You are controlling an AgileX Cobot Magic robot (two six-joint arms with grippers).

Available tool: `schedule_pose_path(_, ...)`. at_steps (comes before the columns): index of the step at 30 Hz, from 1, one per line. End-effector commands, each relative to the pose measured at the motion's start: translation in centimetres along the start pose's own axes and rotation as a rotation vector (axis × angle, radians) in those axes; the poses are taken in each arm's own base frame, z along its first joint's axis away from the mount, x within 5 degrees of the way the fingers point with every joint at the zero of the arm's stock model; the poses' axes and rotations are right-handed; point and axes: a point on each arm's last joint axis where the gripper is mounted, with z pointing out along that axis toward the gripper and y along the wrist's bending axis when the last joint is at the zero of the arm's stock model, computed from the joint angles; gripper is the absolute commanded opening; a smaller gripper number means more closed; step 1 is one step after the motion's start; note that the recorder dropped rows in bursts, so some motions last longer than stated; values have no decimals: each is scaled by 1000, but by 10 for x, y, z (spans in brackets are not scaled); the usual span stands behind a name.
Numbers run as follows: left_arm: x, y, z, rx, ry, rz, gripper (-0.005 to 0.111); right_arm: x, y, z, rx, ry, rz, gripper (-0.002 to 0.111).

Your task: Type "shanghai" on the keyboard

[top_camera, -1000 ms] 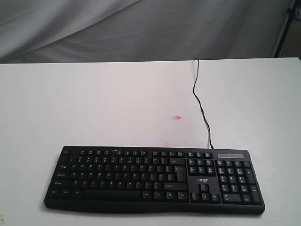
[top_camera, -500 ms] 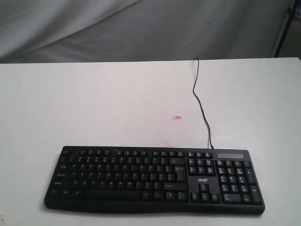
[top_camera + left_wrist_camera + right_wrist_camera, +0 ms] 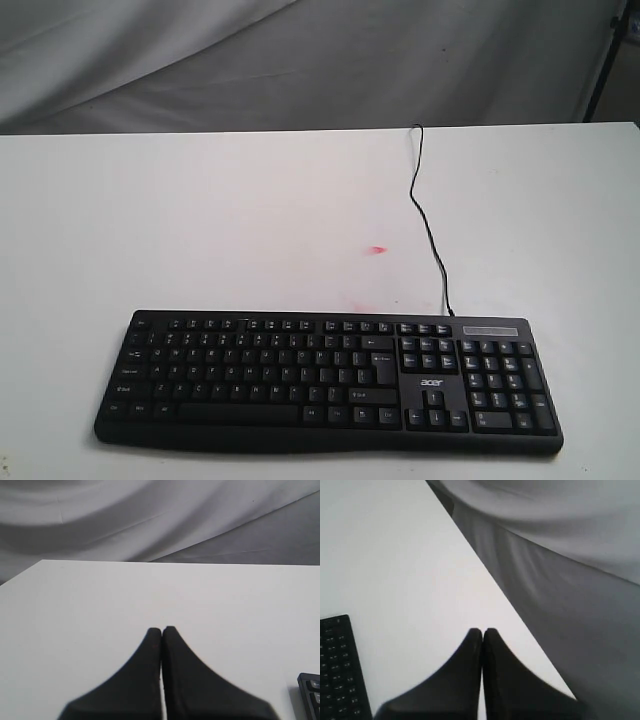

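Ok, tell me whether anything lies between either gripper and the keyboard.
Nothing visible does. Only white table separates the shut left gripper from the keyboard, and likewise the shut right gripper. The cable and a small red mark lie beyond the keyboard's far edge.

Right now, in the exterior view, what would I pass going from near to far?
keyboard → small red mark on the white table → grey cloth backdrop
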Motion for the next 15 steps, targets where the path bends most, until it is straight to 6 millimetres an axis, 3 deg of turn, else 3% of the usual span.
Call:
schedule_pose_path(1,1,0,0,4,-6,-1,1,0,16,26,-105,3,-22,0)
schedule_pose_path(10,1,0,0,4,-6,-1,1,17,69,97,-236,28,-109,0)
schedule_pose_path(15,1,0,0,4,-6,-1,1,18,92,122,-322,35,-111,0)
